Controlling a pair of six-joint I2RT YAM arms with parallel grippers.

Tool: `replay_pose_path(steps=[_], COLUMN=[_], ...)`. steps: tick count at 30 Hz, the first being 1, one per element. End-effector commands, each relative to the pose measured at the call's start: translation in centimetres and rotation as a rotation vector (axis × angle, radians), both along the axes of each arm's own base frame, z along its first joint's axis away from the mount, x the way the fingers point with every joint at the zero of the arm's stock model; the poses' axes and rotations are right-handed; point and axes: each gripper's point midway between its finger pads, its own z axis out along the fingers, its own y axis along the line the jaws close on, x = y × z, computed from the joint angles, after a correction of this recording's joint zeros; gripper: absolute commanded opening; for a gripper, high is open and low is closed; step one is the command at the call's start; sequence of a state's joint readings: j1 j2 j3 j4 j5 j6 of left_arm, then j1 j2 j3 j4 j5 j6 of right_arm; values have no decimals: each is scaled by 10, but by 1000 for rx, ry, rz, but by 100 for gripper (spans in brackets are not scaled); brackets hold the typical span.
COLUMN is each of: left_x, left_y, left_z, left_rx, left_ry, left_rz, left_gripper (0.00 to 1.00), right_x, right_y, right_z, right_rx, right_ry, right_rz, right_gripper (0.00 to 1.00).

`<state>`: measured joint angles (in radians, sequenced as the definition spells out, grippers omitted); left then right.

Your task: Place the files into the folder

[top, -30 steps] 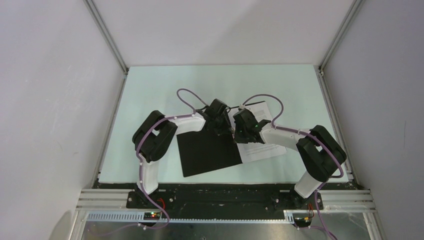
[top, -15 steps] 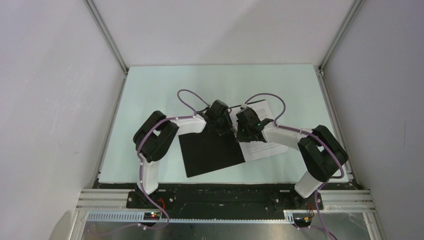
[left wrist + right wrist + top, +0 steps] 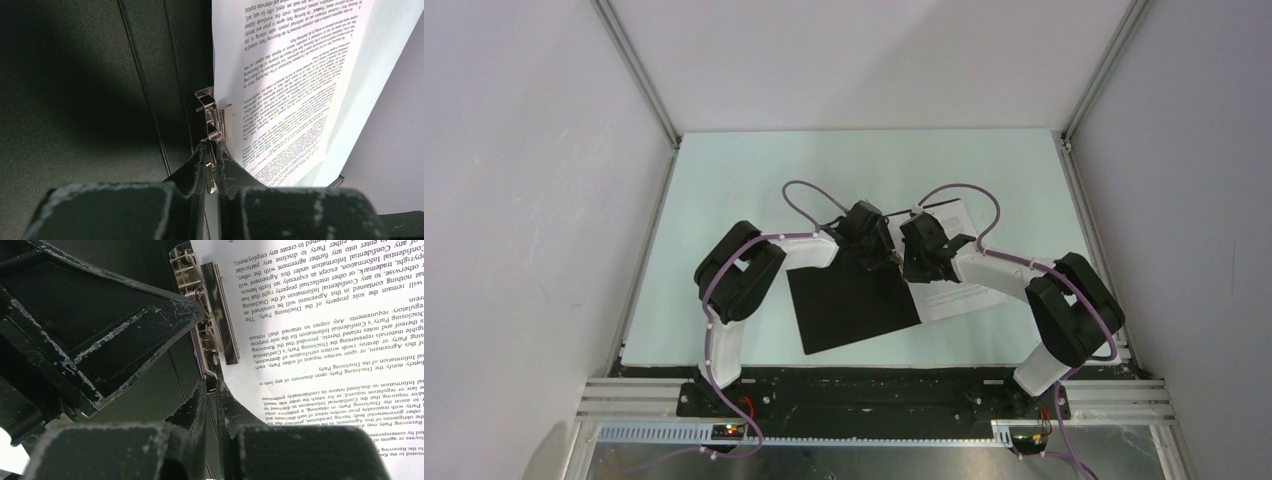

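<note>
The folder (image 3: 849, 305) lies open on the table with its black inside up; its red outside is hidden. The files (image 3: 959, 295), white sheets of dense text, lie on its right half, next to the metal spring clip (image 3: 214, 120) at the spine. My left gripper (image 3: 876, 255) sits near the middle of the spine, and in the left wrist view (image 3: 212, 150) its jaws are pinched on the clip's lever. My right gripper (image 3: 914, 262) is beside it, and in its own view (image 3: 211, 386) it is shut on the near end of the clip (image 3: 215, 325). The files (image 3: 325, 315) lie to the right of it.
The pale green table (image 3: 754, 190) is boxed in by white walls and aluminium rails (image 3: 639, 70). The left gripper's fingers (image 3: 125, 330) crowd the right wrist view just left of the clip. The two arms' cables (image 3: 799, 190) arch above the folder.
The folder, the sheets and both grippers have shifted slightly to the right, and the folder has turned a little. Both grippers stay closed at the spine.
</note>
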<state>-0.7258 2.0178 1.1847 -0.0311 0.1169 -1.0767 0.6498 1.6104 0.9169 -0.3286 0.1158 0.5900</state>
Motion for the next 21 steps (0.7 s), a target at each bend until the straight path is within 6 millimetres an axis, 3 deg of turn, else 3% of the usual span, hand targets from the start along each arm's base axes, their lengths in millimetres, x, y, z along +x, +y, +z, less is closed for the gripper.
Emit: replay_pose_path(steps=[1,6,10,21], left_x=[-58,-58,-58,-58], left_y=[130,129,128,125], left_z=[-116,-118,-119,-120], left_rx=[545,533,521,491], left_ry=[223,231,240,255], left_rz=[44,51,55,64], left_gripper=[14,36,46,42], right_x=[-39,-40,-40,-49], right_y=[-79,-80,-80,-78], right_z=[-29,-32,-36,-55], right_rx=[-321,-337,-345,-358], right_ry=[162,168,174,253], right_rz=[-40,-36,-30,-34], right_gripper=[0,0,0,0])
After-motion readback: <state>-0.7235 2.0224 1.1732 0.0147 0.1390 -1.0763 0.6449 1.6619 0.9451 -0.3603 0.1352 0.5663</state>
